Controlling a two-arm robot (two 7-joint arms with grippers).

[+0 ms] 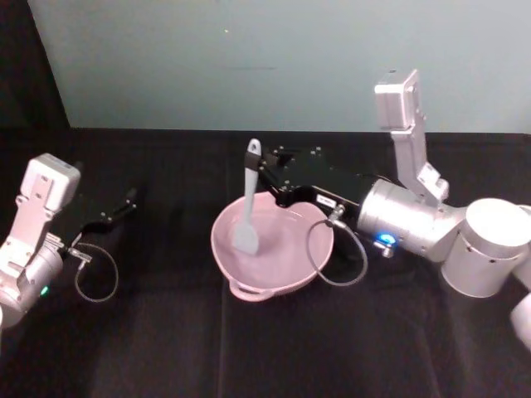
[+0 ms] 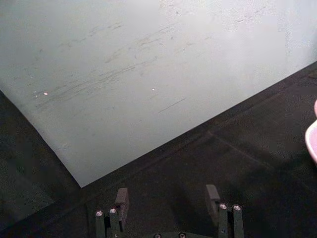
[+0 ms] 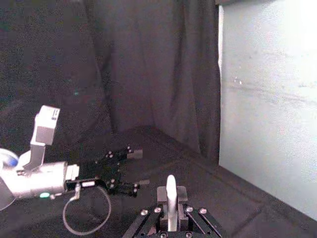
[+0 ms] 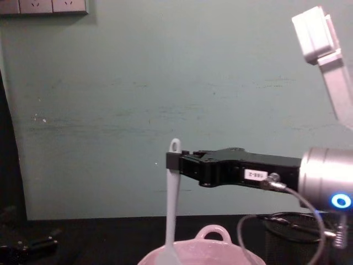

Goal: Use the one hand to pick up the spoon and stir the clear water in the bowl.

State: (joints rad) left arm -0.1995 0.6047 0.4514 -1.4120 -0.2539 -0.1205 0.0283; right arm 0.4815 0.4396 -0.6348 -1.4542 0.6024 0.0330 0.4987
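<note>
The pale pink bowl [image 1: 286, 278] sits mid-table, its loop handle toward me. The white spoon [image 1: 249, 207] stands nearly upright with its scoop down inside the bowl and its holed handle tip on top. My right gripper [image 1: 259, 172] reaches in from the right and is shut on the upper handle; the chest view shows the same grip [image 4: 174, 161] on the spoon [image 4: 171, 210] above the bowl [image 4: 212, 251]. The clear water is too faint to make out. In the right wrist view the spoon handle [image 3: 170, 196] sits between the fingers. My left gripper [image 1: 120, 207] rests open at the far left.
A grey cable loop [image 1: 336, 257] hangs from the right wrist over the bowl's right rim. A black mesh cup [image 4: 287, 237] stands right of the bowl under the right arm. A pale wall [image 1: 249, 58] closes off the back of the black table [image 1: 166, 348].
</note>
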